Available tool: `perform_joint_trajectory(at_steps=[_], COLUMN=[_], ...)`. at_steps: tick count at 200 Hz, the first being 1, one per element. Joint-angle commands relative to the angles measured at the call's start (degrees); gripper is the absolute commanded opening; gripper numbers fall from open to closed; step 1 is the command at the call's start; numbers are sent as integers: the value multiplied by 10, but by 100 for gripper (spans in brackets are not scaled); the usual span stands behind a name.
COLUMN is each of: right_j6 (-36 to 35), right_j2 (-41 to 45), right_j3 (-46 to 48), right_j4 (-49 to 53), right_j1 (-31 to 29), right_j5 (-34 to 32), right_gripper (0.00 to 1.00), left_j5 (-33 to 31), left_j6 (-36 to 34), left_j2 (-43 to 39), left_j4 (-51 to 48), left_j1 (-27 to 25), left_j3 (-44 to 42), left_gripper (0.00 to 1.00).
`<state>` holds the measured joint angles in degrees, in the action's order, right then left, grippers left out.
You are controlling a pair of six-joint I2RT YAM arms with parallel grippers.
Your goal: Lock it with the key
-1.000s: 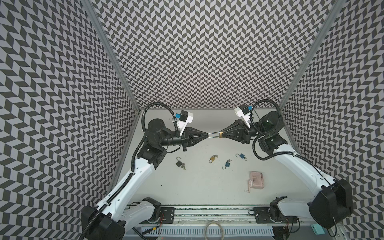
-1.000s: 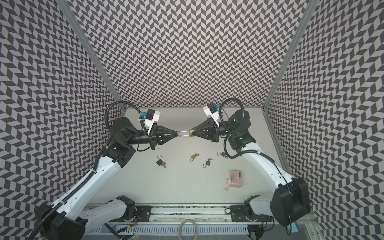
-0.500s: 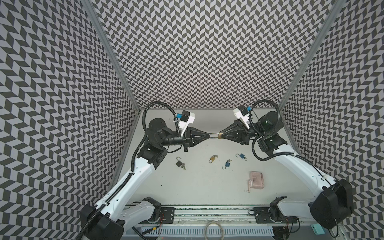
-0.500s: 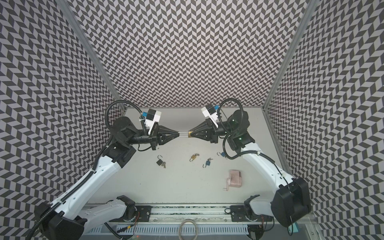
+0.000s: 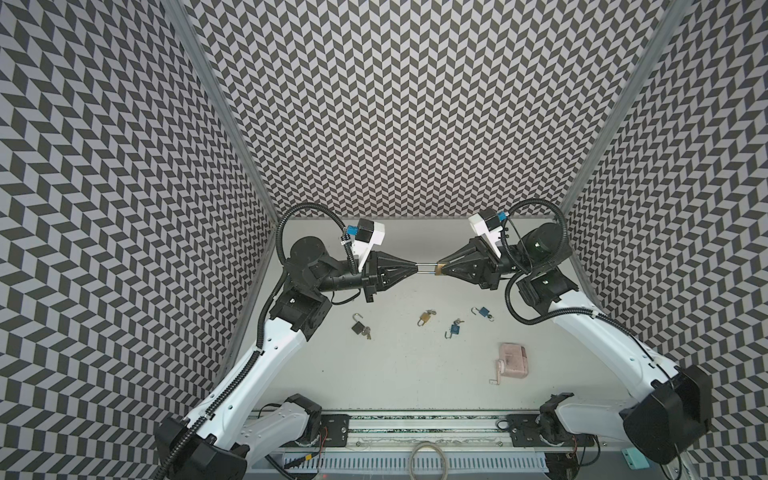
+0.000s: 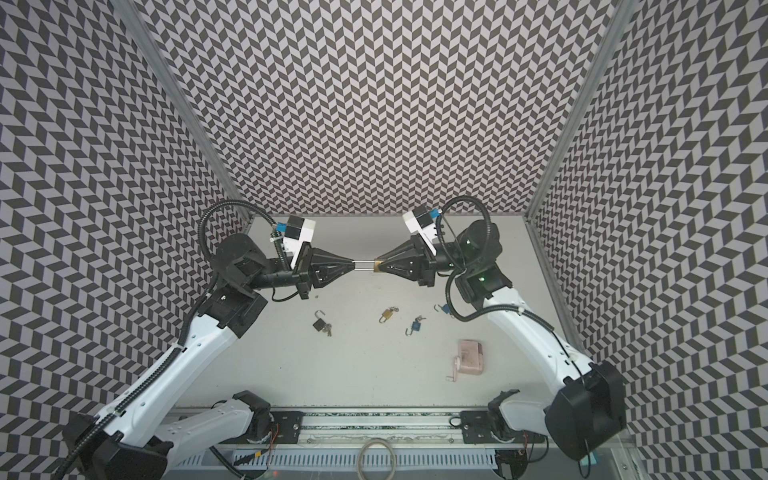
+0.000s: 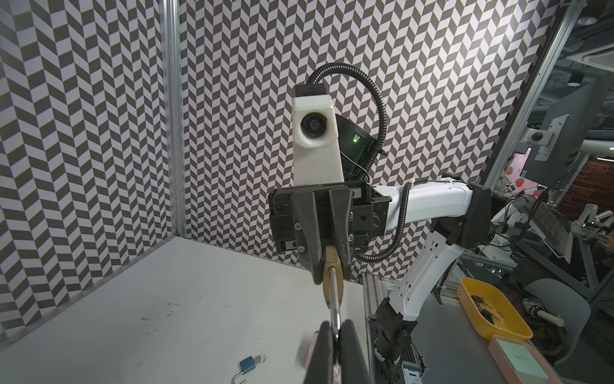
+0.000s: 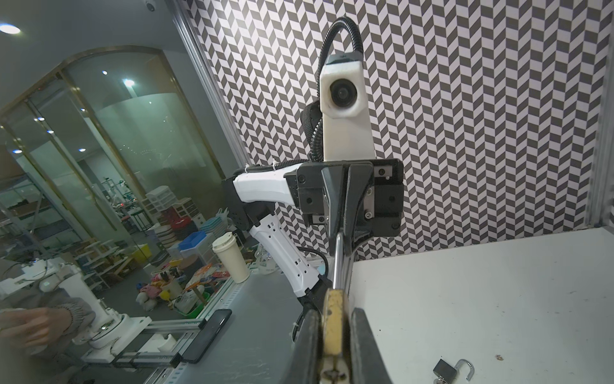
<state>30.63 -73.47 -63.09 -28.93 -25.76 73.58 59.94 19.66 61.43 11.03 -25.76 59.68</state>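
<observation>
Left wrist view gives me the clearest read. The left gripper (image 7: pixel 336 328) has its fingers pressed together on the bend of the silver shackle (image 7: pixel 335 309). Straight ahead of them the right gripper (image 7: pixel 332 279) pinches the brass padlock (image 7: pixel 329 257) by its body, one finger on each flat face.

In both top views I see the two grippers meeting tip to tip in the air. The lock bridges the short gap between them, well above the table (image 5: pixel 395 374).

From the right wrist camera the brass body sits between the right fingers (image 8: pixel 309 339). A bit of silvery metal (image 8: pixel 332 375) shows at the end of the body, deeper in the grip, and I cannot tell whether that is the key.

Several things lie on the table below the fingers:
- A black padlock (image 5: pixel 357 328) with its shackle open lies nearer the left fingers.
- A gold padlock (image 5: pixel 424 318) lies almost beneath the meeting point.
- A blue padlock (image 5: pixel 455 329) and a second blue padlock (image 5: pixel 483 311) lie on the right fingers' side.
- A pink box (image 5: pixel 514 360) lies further back toward the arm bases.
</observation>
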Motion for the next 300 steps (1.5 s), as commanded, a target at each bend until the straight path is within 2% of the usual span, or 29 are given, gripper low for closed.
perform_joint_trajectory(at_steps=[1,7,12,21,45,67,87,144,199,217,237,259,300], right_j6=[-3,-4,-7,-22,-51,-25,13,31,25,30,30,21,15], right_j2=[22,23,25,29,51,70,77,60,37,33,34,35,39], right_j3=[9,12,13,15,27,64,97,83,64,60,61,62,62], right_j4=[-30,-30,-27,-10,33,7,-46,-56,-44,-48,-48,-37,-24], right_j1=[-6,-6,-5,-4,5,26,35,28,6,4,3,3,3], right_j5=[-15,-17,-19,-29,-80,-113,-98,-18,-38,-36,-37,-37,-37], right_gripper=[37,45,58,63,63,62,62,59,60,56,44,38,20], left_j5=[21,23,25,25,23,22,20,24,27,28,28,26,20], left_j6=[43,57,65,72,79,86,87,94,96,96,95,95,94], left_j2=[1,1,1,1,-3,-5,-8,-2,-2,-3,-3,-6,-7], left_j4=[44,61,73,80,87,91,91,102,105,106,105,105,103], left_j1=[4,4,4,6,11,20,26,29,28,29,28,28,31], left_j3=[-16,-19,-21,-21,-23,-26,-30,-33,-34,-34,-35,-36,-36], left_gripper=[0,0,0,0,0,0,0,0,0,0,0,0,0])
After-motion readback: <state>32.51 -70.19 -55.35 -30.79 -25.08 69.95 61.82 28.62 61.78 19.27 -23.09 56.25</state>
